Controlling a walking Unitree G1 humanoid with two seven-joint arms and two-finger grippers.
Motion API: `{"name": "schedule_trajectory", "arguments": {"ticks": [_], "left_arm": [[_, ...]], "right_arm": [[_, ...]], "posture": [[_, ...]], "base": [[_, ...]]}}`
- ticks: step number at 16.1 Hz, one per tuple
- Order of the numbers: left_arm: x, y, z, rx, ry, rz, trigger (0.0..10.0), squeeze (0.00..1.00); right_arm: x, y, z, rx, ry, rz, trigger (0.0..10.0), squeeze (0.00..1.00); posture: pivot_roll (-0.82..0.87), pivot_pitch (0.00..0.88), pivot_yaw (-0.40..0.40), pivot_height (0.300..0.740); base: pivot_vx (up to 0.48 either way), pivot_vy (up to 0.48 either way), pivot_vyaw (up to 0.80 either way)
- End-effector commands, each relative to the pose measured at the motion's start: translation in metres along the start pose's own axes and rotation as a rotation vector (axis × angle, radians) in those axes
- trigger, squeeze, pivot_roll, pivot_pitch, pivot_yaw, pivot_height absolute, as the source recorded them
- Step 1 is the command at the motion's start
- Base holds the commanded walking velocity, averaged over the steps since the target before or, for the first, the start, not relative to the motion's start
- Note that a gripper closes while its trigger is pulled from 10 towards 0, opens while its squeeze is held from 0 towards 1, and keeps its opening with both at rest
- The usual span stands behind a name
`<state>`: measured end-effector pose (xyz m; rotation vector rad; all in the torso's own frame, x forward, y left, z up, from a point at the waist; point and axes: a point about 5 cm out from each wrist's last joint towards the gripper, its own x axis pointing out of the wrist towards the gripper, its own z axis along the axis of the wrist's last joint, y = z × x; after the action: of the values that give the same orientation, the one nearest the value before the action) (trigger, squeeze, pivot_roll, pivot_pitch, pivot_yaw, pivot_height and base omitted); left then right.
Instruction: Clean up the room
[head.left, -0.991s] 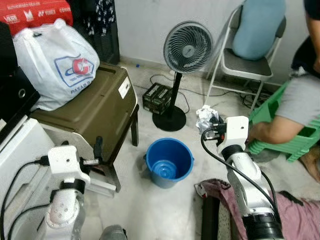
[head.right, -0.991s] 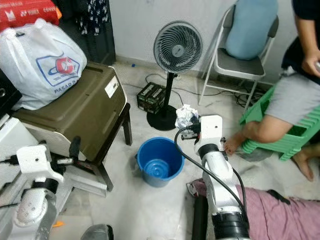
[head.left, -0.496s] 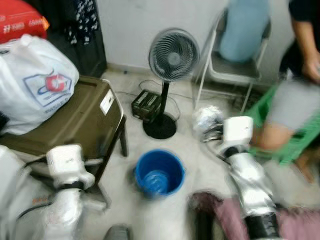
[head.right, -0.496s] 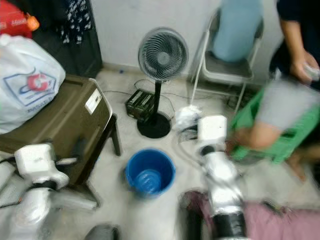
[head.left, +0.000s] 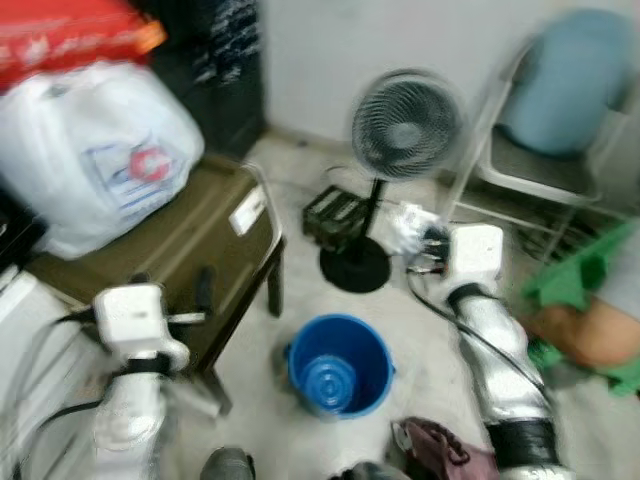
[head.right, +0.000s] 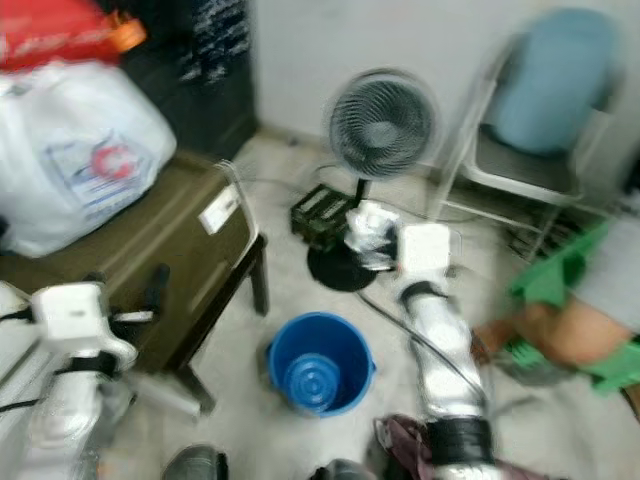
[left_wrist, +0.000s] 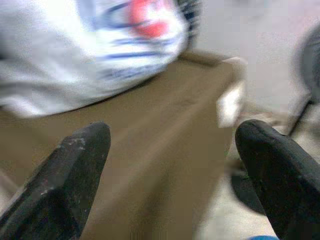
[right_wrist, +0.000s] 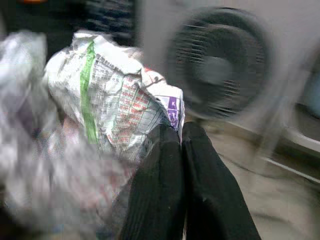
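My right gripper (head.left: 425, 240) is shut on a crumpled wad of printed paper (head.left: 408, 226), held above the floor in front of the fan's base. In the right wrist view the black fingers (right_wrist: 175, 190) pinch the paper wad (right_wrist: 115, 110) tightly. A blue bucket (head.left: 338, 364) stands on the floor below and to the left of that gripper. My left gripper (head.left: 200, 295) is raised beside the brown box (head.left: 190, 250); in the left wrist view its fingers (left_wrist: 75, 175) stand wide apart with nothing between them.
A white plastic bag (head.left: 95, 150) lies on the brown box. A black standing fan (head.left: 400, 125) and a small black box (head.left: 335, 212) sit behind the bucket. A folding chair (head.left: 545, 150) is at back right. A person's leg (head.left: 590, 335) and green crates (head.left: 580, 280) are at right.
The whole picture has shifted and blurred, so the camera moved. The right gripper still holds the paper wad; the left gripper stays open by the brown box.
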<state>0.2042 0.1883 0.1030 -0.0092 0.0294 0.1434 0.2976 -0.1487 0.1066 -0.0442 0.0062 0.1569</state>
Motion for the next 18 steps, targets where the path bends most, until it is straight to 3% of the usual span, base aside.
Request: {"name": "schedule_trajectory", "arguments": {"ticks": [1,4,7,12,14,15,16,17,18], "left_arm": [[0.001,-0.004,0.001,0.001,0.001,-0.009,10.0,0.0],[-0.002,-0.002,0.001,0.009,0.008,-0.04,10.0,0.0],[-0.005,-0.012,0.007,0.13,-0.029,-0.205,10.0,0.0],[-0.024,-0.014,0.005,0.194,-0.005,-0.351,10.0,0.0],[-0.028,-0.017,0.005,0.269,-0.015,-0.456,10.0,0.0],[-0.027,-0.016,0.009,0.28,-0.024,-0.472,10.0,0.0],[-0.023,-0.015,0.017,0.287,-0.038,-0.48,10.0,0.0],[-0.023,-0.016,0.022,0.325,-0.056,-0.511,10.0,0.0],[-0.024,-0.017,0.026,0.351,-0.071,-0.524,10.0,0.0]], "right_arm": [[-0.004,-0.01,-0.004,-0.008,0.016,-0.028,10.0,0.0],[-0.001,-0.01,-0.004,-0.023,0.025,-0.043,10.0,0.0],[0.001,-0.017,-0.012,-0.043,0.095,-0.11,10.0,0.0],[0.001,-0.037,-0.023,-0.121,0.221,-0.234,10.0,0.0],[-0.001,-0.043,-0.03,-0.167,0.273,-0.272,10.0,0.0],[-0.002,-0.045,-0.034,-0.135,0.307,-0.302,10.0,0.0],[0.002,-0.047,-0.037,-0.162,0.346,-0.313,10.0,0.0],[0.006,-0.05,-0.044,-0.261,0.417,-0.325,10.0,0.0],[0.005,-0.052,-0.052,-0.234,0.469,-0.333,10.0,0.0]], "posture": [[0.02,0.082,-0.083,0.74],[0.03,0.089,-0.087,0.74],[0.03,0.092,-0.089,0.74],[0.04,0.118,-0.081,0.74],[0.05,0.134,-0.07,0.74],[0.06,0.154,-0.062,0.74],[0.07,0.169,-0.055,0.74],[0.09,0.19,-0.041,0.74],[0.11,0.202,-0.031,0.74]], "base": [[0.0,0.0,0.0],[0.0,0.0,0.0],[0.0,0.0,0.0],[0.0,0.0,0.0],[0.0,0.0,0.0],[0.0,0.0,0.0],[0.0,0.0,0.0],[0.0,0.0,0.0],[0.0,0.0,0.0]]}}
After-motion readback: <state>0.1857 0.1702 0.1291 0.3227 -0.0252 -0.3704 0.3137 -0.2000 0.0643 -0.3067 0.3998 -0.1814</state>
